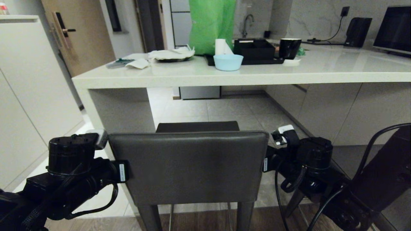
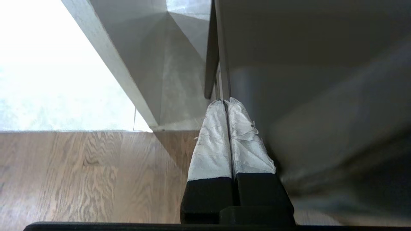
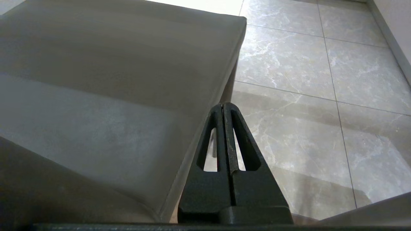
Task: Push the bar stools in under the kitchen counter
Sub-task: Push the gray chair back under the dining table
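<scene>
Two arms flank one stool point(image 1: 189, 166) in the head view, reaching forward from the near corners of the picture with their wrists level with its backrest. The left gripper point(image 1: 123, 171) sits against the backrest's left edge, the right gripper point(image 1: 266, 164) against its right edge. The stool stands in front of the counter point(image 1: 205, 75), its seat's front part past the counter's near edge, already under the slab. On the counter lie a blue bowl point(image 1: 228, 62), a green bag point(image 1: 212, 25), a black tray point(image 1: 253, 49), a black mug point(image 1: 289, 48) and a plate with paper point(image 1: 171, 55).

From the left wrist, the gripper point(image 2: 227, 102) shows its white-wrapped fingers point(image 2: 212, 141) pressed together with nothing between them, lying alongside the backrest's point(image 2: 314, 96) side. Past the tips stands the counter's panel leg point(image 2: 154, 64), over wood floor point(image 2: 80, 173).

From the right wrist, the black fingers point(image 3: 244, 144) of the gripper point(image 3: 224, 106) are likewise pressed together and empty, just beside the stool's padded side point(image 3: 112, 106), with grey tiles point(image 3: 305, 80) beyond.
</scene>
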Tool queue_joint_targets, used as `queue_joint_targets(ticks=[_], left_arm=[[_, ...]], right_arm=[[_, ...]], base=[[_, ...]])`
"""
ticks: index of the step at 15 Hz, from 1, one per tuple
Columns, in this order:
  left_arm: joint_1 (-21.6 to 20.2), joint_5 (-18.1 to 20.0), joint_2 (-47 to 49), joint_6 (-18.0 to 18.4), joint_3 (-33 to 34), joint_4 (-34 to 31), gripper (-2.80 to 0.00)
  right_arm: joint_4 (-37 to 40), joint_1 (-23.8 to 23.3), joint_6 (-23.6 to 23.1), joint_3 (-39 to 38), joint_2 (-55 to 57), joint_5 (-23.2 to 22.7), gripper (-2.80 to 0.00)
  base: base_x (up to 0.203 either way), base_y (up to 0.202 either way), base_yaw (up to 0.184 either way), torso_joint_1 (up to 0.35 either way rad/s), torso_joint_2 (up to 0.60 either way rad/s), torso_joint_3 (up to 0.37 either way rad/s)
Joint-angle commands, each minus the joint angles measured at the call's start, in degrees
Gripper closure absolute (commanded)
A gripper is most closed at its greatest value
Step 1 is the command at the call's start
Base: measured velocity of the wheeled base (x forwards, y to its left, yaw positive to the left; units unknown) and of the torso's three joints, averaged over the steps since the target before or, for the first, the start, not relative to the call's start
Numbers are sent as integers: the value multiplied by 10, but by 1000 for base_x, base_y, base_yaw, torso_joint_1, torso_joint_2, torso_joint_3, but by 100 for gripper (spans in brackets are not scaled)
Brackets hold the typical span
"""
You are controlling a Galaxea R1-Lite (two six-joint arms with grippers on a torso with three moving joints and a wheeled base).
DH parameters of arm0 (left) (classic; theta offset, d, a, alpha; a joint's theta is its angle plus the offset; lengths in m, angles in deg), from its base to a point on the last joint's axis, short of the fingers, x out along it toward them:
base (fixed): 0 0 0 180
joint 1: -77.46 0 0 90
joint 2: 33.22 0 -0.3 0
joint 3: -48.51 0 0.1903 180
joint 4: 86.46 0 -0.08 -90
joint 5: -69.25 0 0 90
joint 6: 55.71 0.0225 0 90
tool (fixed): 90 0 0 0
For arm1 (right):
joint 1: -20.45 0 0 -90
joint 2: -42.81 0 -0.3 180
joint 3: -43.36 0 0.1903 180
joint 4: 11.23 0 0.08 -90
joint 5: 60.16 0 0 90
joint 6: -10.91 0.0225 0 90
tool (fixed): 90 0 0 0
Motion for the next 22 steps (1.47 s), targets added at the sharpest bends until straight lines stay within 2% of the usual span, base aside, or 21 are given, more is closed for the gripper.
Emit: queue_joint_targets(ticks=[1, 7, 22], left_arm=[[2, 9, 10, 0, -11, 5, 0], [2, 11, 10, 0, -6, 6, 0], [3, 12, -8, -1, 3, 7, 0]], right_arm=[[-4, 1, -1, 11, 9, 0, 0], [-2, 0, -1, 33, 35, 0, 0], [-4, -2, 0, 26, 34, 0, 0]], base=[[0, 0, 0, 0, 0, 0], [14, 0, 1, -2, -1, 1], [177, 0, 1, 3, 1, 5]])
